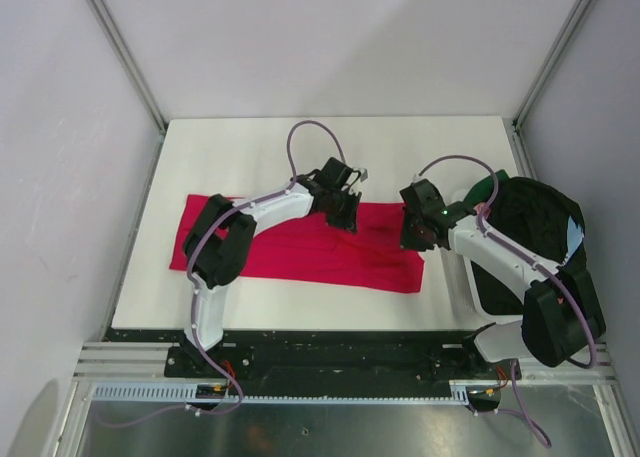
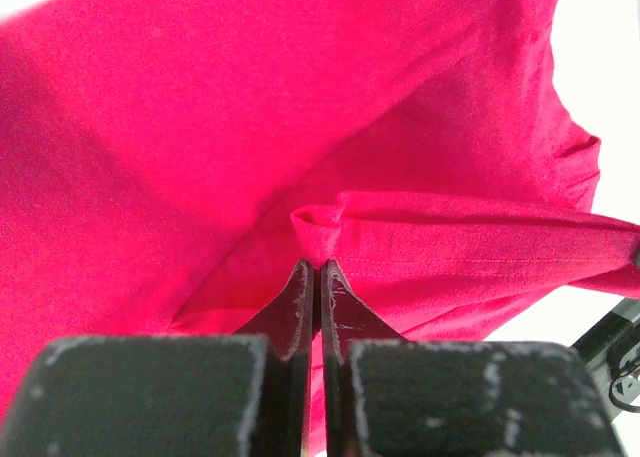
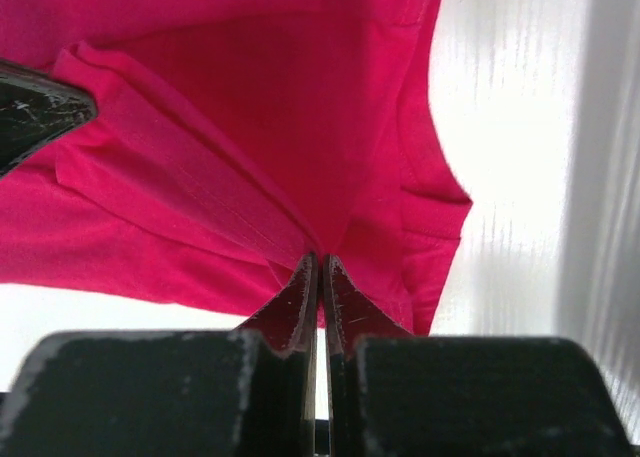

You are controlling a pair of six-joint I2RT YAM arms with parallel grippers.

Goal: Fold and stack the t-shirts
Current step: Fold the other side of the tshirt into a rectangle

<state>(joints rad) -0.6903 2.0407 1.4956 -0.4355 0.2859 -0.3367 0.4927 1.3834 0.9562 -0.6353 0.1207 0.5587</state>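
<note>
A red t-shirt lies spread across the middle of the white table. My left gripper is shut on a pinch of its cloth right of the middle; the left wrist view shows the cloth bunched at my closed fingertips. My right gripper is shut on the shirt's right end; the right wrist view shows red fabric pulled up into my closed tips. The hem runs taut between the two grippers.
A pile of dark t-shirts with a bit of green and blue sits in a white bin at the table's right edge, under my right arm. Metal frame posts and grey walls enclose the table.
</note>
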